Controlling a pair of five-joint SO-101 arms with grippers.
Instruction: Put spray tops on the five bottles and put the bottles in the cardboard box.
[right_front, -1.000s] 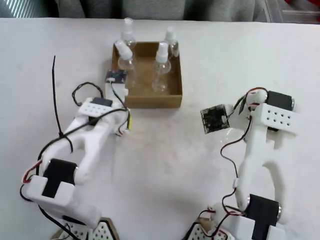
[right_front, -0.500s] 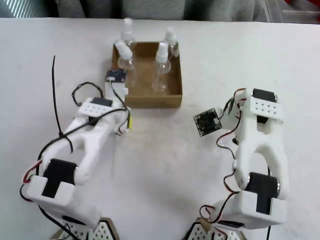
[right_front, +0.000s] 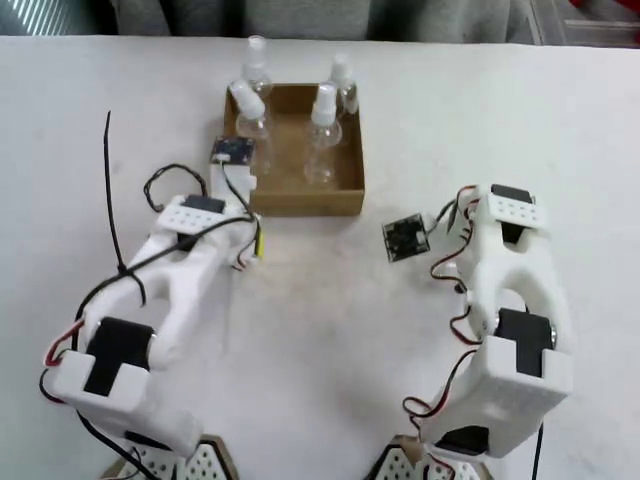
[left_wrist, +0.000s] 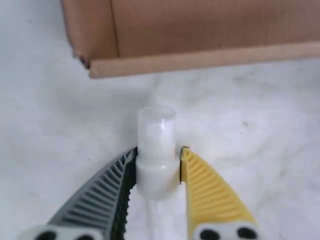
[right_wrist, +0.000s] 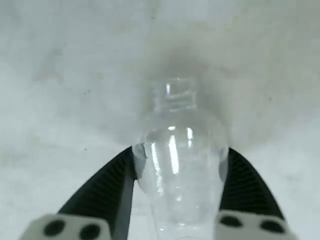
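Note:
A white spray top (left_wrist: 156, 125) sits between the grey and yellow fingers of my left gripper (left_wrist: 158, 150), which is shut on it just above the table, close to the near left corner of the cardboard box (left_wrist: 200, 40). In the high view that gripper (right_front: 252, 245) hangs beside the box (right_front: 305, 203). My right gripper (right_wrist: 180, 152) is shut on a clear bottle (right_wrist: 180, 175) whose threaded neck (right_wrist: 172, 95) is bare. Several clear bottles with white spray tops, such as one (right_front: 323, 115), stand in the box or at its far edge.
The right arm (right_front: 510, 290) stands over the table right of the box, its small camera board (right_front: 405, 238) sticking out to the left. A black cable tie (right_front: 112, 190) and loose wires lie near the left arm (right_front: 180, 270). Bare white tabletop lies between the arms.
The right arm has swung left toward the middle of the table, its camera board shifting left with it. The left arm and the bottles at the box have stayed put.

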